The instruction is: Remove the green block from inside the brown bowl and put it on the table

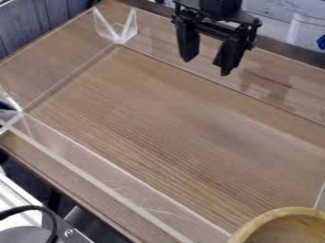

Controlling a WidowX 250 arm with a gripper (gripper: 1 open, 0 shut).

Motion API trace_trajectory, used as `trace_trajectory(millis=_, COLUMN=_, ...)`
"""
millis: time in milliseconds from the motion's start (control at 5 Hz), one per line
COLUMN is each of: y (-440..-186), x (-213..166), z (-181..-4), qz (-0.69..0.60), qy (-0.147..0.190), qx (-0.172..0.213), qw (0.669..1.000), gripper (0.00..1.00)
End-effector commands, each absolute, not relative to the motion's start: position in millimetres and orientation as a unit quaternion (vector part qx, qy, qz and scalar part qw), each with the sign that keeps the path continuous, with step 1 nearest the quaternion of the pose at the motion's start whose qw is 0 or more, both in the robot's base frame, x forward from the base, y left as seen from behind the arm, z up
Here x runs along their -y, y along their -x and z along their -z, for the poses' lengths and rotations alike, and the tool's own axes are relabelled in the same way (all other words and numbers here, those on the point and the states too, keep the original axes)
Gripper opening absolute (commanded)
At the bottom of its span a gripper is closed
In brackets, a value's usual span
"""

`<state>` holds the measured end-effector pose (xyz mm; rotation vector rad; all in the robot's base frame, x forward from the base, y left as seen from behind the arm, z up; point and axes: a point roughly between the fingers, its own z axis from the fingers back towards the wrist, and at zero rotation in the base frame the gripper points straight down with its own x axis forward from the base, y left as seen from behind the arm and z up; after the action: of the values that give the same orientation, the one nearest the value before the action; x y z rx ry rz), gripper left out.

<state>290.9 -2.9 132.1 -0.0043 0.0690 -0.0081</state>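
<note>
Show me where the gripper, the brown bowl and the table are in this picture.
gripper (pixel 208 55): camera view, midway between its two open black fingers.
brown bowl (pixel 273 224): camera view, on its pale rim at the bottom right.
table (pixel 165 123): camera view, on bare wood grain.

Gripper, upper centre-right of the frame: matte black throughout. Two long, straight fingers, slightly tapered toward blunt tips, hang from a blocky black cross-body with angular brackets. A black mount rises above it to the top edge. No markings, cables or screws legible.

dark cable, bottom-left corner
</note>
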Motion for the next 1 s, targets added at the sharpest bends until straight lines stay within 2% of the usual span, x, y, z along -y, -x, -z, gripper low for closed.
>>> trace_trajectory(millis=0, y=-293, x=3, z=-126.2, qz=0.006, qy=0.003, qx=-0.041, qw=0.999, gripper=1.0)
trace_trajectory(millis=400, y=-329, x=4, z=-138.5, qz=0.012, qy=0.009, qx=-0.008, qw=1.0, gripper=1.0)
trace_trajectory(millis=800, y=-343, x=4, z=-134.8, qz=0.009, qy=0.011, qx=0.001, qw=1.0, gripper=1.0)
